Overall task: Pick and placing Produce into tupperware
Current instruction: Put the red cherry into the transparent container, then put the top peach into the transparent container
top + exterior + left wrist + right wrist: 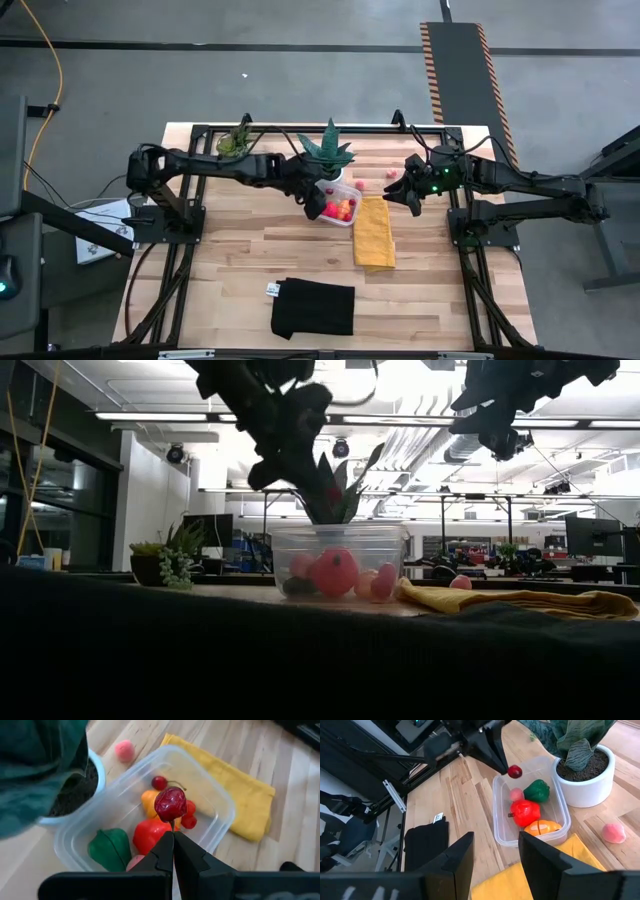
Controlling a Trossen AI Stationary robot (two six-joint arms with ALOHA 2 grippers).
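1. The left gripper [173, 840] hangs over the small clear plastic tupperware box [220, 802] with its dark fingers pressed together, pinching the thin stem of a dark red cherry-like toy fruit [170, 804]; the fruit dangles above the box's open top, clear of the pieces inside.
2. In the right wrist view the same cherry [515, 771] shows at the tip of the left gripper [504, 766], over the box's far edge.
3. The tupperware [341, 218] sits on the pale wooden bench [230, 255], just beside a white pot with a spiky green plant [328, 152] and touching or nearly touching a folded yellow cloth [375, 232].
4. Inside the box lie a green pepper-shaped toy [537, 791], a red tomato-like toy [525, 812], an orange piece [544, 827], a pink piece [516, 794] and a pair of small red cherries [160, 782].
5. A pink toy fruit [614, 833] lies loose on the bench near the white pot, outside the box.
6. The right gripper [495, 855] is held in the air near the yellow cloth's far edge, its two fingers standing apart with nothing between them.
7. A black cloth [313, 307] lies flat on the bench's near side, well apart from the box.
8. A smaller green plant in a dark pot [234, 142] stands at the bench's far edge.
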